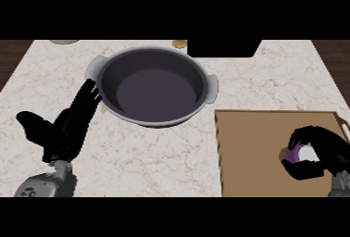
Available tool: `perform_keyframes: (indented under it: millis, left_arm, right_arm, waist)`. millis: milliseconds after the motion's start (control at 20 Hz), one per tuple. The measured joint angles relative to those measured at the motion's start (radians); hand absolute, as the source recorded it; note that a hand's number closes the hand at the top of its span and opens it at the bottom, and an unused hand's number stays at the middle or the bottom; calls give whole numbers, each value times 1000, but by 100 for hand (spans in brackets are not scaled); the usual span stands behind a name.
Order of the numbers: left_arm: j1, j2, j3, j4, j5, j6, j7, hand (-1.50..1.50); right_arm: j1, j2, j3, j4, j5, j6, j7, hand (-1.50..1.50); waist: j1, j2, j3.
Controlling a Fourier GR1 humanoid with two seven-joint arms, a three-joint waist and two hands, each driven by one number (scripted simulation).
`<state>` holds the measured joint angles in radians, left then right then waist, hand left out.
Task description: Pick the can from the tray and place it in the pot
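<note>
While over tray [273, 152], right hand [321, 155] (curled) enclosing can [299, 154]

A: How is the counter [273, 78] finished?
B: As pale veined marble, smooth; dark wood is seen at the frame's upper corners.
A: And the pot [152, 86]?
B: Grey metal, matt inside. The tray [259, 152] is seen as plain matt brown.

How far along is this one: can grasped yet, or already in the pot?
Done: right hand is curled round the can, over the tray. Whether it is lifted cannot be told. Left: carry it to the pot, which shows nothing inside. Left hand rests open beside the pot.
</note>
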<state>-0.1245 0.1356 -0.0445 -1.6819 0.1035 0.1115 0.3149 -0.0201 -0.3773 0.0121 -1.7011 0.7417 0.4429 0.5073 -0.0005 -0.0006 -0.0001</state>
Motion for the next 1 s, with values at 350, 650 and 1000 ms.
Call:
perform_keyframes:
  millis: [350, 650, 1000]
  left_arm:
    - [-7, -14, -5, -7, -17, 2, 16, 0]
    - [-13, -17, -11, -4, -13, -4, 19, 0]
    - [-15, -20, -16, -8, -18, 0, 38, 0]
  right_arm:
    - [15, 227, 166, -72, 164, -117, 262, 150]
    - [-21, 337, 408, -76, 341, -284, 562, 150]
    - [-115, 358, 609, -121, 580, -349, 703, 150]
  waist:
    - [9, -1, -2]
    - [25, -5, -4]
    - [20, -10, -4]
